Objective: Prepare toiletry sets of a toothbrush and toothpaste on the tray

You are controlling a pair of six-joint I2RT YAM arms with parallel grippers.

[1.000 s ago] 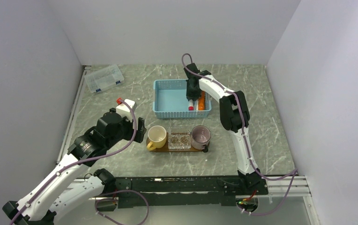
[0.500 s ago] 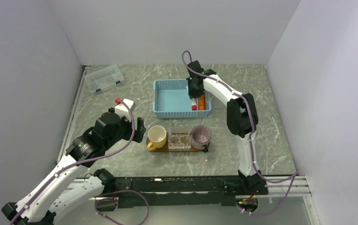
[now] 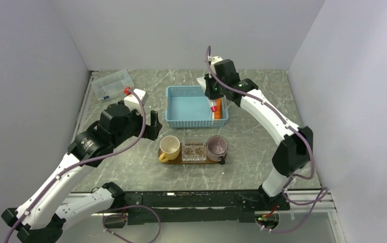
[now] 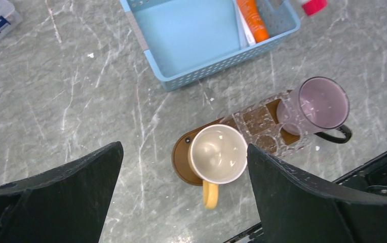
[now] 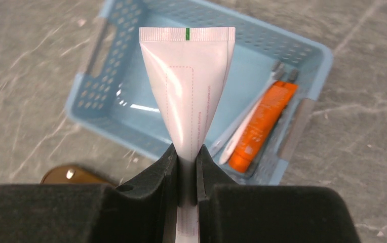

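I see a grey marbled table (image 3: 262, 147) carrying three things directly: a light-blue mesh basket (image 3: 196, 122) toward the back, a dark brown tray (image 4: 180, 158) nearer the arm bases, and a clear compartment box (image 3: 112, 84) far left.

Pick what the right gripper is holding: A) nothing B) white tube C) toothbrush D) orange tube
B: in the right wrist view the right gripper is shut on the white tube, held over the blue basket, while the orange tube lies inside it.
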